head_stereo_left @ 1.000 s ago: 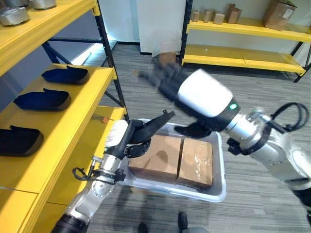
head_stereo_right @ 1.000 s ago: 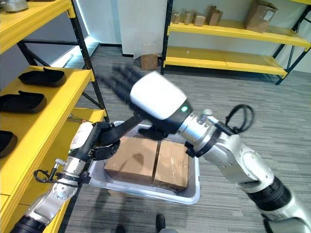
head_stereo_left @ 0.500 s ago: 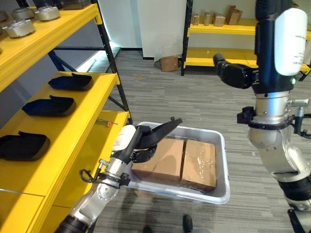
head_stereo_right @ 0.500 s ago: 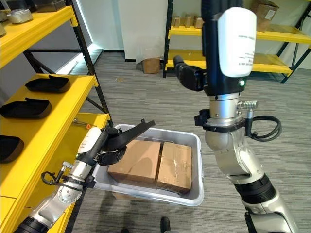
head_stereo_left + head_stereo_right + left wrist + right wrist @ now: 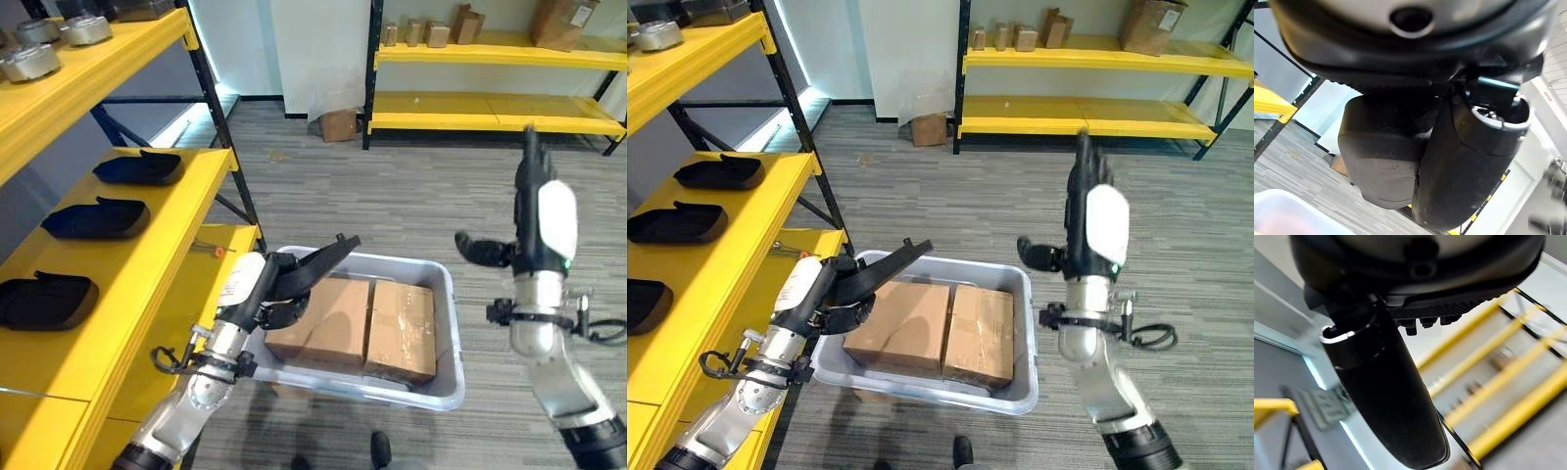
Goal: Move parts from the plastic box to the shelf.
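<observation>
Cardboard fills the translucent plastic box [image 5: 443, 384] at the lower centre of the frame: two brown cartons [image 5: 321, 323] lie side by side inside it, touching, their tops just below the rim, so these look like the parts still waiting to be moved, with none lifted out yet. The left hand [image 5: 290, 280] comes in from the lower left and sits over the box's left rim, at the near carton's left edge, its fingers closed on a dark moulded tray that points up and right over the carton; the pose reads as a hold, not a reach toward the carton. Just left of it, the yellow shelf [image 5: 162, 245] runs up the left side of the frame, its middle level carrying three dark moulded trays [image 5: 96, 216] in a row, probably seats for parts. At mid-right the right hand [image 5: 534, 211] stands raised well clear of the box, fingers straight and pointing upward with the thumb stuck out to the left, empty. Higher at upper left, round metal parts [image 5: 59, 41] sit on the top level. Farthest off, a second yellow rack [image 5: 490, 47] holds small cardboard boxes [image 5: 563, 18] along the top of the frame.
</observation>
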Motion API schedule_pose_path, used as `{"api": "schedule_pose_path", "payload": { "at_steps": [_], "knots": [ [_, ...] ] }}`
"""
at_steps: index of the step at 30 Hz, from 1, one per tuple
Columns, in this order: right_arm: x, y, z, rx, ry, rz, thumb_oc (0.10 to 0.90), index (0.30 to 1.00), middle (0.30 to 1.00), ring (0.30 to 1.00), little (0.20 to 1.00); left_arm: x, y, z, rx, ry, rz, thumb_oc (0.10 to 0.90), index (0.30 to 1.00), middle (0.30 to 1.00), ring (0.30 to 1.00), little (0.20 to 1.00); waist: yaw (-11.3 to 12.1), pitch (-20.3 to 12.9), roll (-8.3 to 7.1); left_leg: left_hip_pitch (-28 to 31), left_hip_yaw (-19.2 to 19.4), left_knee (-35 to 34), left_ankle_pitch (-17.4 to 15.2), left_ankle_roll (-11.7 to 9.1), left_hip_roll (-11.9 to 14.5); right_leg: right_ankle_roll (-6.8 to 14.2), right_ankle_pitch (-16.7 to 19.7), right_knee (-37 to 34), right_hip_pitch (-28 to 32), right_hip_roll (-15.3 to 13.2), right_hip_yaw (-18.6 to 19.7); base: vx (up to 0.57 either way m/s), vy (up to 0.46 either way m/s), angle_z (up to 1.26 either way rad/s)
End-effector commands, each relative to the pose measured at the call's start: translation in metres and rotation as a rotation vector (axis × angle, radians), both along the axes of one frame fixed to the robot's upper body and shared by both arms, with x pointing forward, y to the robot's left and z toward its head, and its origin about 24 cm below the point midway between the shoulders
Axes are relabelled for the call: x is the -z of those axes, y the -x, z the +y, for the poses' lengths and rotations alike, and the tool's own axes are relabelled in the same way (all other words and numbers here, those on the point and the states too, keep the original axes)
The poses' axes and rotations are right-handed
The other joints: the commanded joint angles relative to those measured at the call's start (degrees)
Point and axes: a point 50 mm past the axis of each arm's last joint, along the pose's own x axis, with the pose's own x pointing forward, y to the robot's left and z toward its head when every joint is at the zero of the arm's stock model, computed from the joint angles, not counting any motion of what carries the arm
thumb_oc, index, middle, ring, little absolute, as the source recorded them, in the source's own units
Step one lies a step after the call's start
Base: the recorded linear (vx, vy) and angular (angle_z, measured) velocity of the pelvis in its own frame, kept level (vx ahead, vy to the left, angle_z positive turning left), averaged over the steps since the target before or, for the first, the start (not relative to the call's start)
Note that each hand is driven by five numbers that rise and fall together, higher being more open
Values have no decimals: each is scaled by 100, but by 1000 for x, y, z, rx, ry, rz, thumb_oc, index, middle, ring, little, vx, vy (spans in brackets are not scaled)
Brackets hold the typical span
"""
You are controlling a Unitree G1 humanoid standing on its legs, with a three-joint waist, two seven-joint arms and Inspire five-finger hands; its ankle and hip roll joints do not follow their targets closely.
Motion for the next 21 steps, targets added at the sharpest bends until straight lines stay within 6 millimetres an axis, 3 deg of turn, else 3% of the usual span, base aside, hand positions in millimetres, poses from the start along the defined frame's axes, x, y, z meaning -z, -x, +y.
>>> {"api": "schedule_pose_path", "payload": {
  "at_steps": [1,7,15,17,18,21],
  "knots": [
    [-37,-1,7,-97,-42,-217,900,1000,1000,1000,1000,-63,-2,16,-84,30,-404,400,300,300,300,300,33,-380,-52,-100,-249,-46,-126,-85,208,219,-607,236,384,-110,-245,-43,-142,2],
    [-11,6,13,-106,-105,-149,900,1000,1000,1000,1000,-70,14,32,-188,15,-523,400,300,300,300,300,92,-252,47,-336,-418,-46,23,-154,209,111,-680,293,268,-36,-337,-62,-110,8],
    [-4,0,23,-163,-67,-117,900,1000,1000,1000,1000,-79,29,33,-214,25,-645,400,300,300,300,300,310,-14,147,-909,-603,-46,469,-392,327,-22,-742,276,188,61,-592,-60,-79,12],
    [-3,0,23,-151,-71,-110,900,1000,1000,1000,1000,-81,33,30,-192,18,-660,400,300,300,300,300,321,33,135,-991,-336,-46,541,-456,420,-11,-795,283,239,34,-812,-61,-47,19],
    [-2,2,21,-139,-79,-108,900,1000,1000,1000,1000,-83,35,27,-163,21,-674,400,300,300,300,300,265,42,115,-1010,74,-9,616,-477,494,10,-781,271,259,-12,-1037,-74,-22,40],
    [1,4,20,-133,-73,-102,900,1000,1000,1000,1000,-86,36,24,-129,35,-690,400,300,300,300,300,191,31,87,-976,425,105,653,-474,556,22,-759,243,285,-60,-1224,-77,3,49]
  ]
}}
